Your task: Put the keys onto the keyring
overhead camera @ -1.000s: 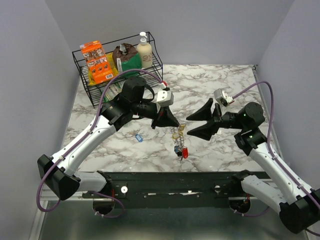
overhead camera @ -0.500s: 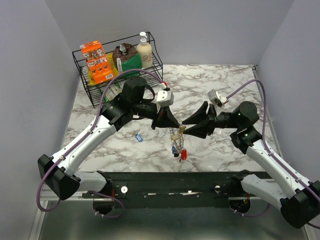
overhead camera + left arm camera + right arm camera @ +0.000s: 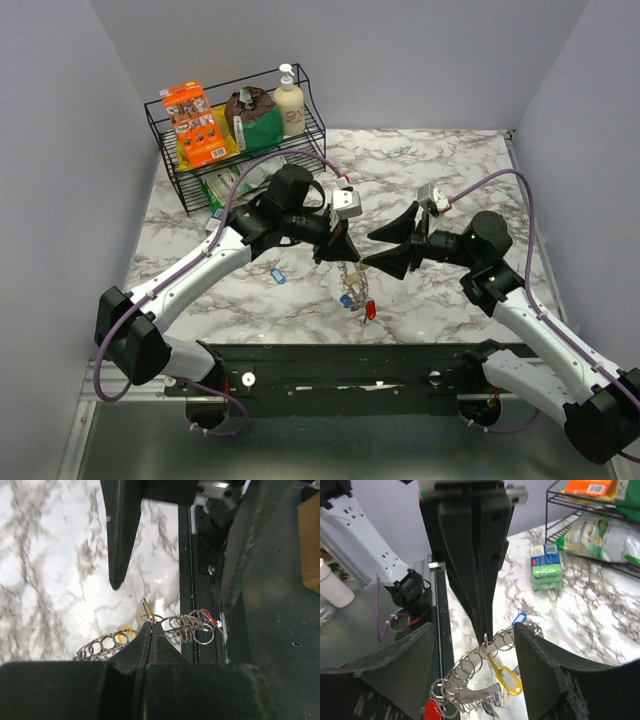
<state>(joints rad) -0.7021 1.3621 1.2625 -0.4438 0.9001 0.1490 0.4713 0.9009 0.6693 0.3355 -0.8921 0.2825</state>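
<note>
With the left gripper clamped on the keyring, close the parted right gripper squarely on it, just beside that clamp.

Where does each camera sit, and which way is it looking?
Top camera: high behind the arms, looking down at the table; both arms show, left gripper and right gripper meeting at the keyring.
Left wrist camera: on the left arm, looking along its shut fingers at the table's near edge.
Right wrist camera: on the right arm, looking between its open fingers at the left gripper.
Shared: both wrist views show the keyring pinched by the left gripper.
</note>
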